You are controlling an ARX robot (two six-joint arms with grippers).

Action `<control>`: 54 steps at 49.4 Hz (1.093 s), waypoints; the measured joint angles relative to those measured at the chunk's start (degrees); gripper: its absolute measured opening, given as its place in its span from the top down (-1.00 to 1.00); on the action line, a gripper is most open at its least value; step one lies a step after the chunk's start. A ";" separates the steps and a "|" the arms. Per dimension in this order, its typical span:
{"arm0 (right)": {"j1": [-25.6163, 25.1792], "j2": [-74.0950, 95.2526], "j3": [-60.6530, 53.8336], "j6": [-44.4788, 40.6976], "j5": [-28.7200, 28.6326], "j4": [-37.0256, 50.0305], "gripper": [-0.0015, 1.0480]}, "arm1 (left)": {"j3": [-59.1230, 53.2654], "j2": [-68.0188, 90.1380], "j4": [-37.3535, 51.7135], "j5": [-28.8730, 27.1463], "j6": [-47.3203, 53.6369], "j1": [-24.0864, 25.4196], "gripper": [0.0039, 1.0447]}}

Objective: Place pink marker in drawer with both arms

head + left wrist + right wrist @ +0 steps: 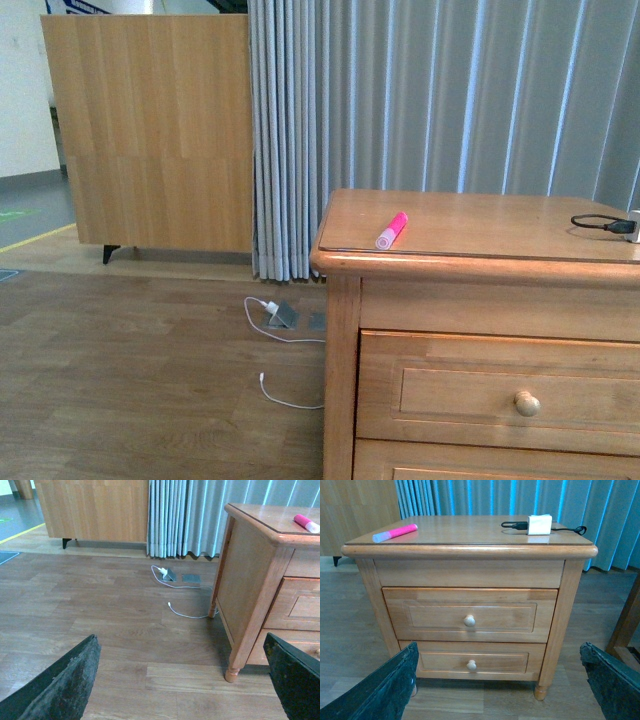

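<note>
Pink marker [391, 230] lies on the cabinet [341, 380] top, centre of the front view, near the top's left front corner. Drawer [440, 390] lower right, closed, knob [527, 403] untouched. Left gripper [180, 645] spread wide, empty. Right gripper [498, 647] spread wide, empty.

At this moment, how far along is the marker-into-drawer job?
Nothing looks done. The pink marker lies on the cabinet top, untouched; the drawer is shut. Nothing is in hand: the left gripper and right gripper are both open and empty. Left to do: pull the drawer open, pick up the marker, put it inside.
</note>
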 joint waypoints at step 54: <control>11.54 112.72 47.84 3.76 8.85 39.39 -0.84 | 0.00 0.00 0.00 0.00 0.00 0.00 -0.89</control>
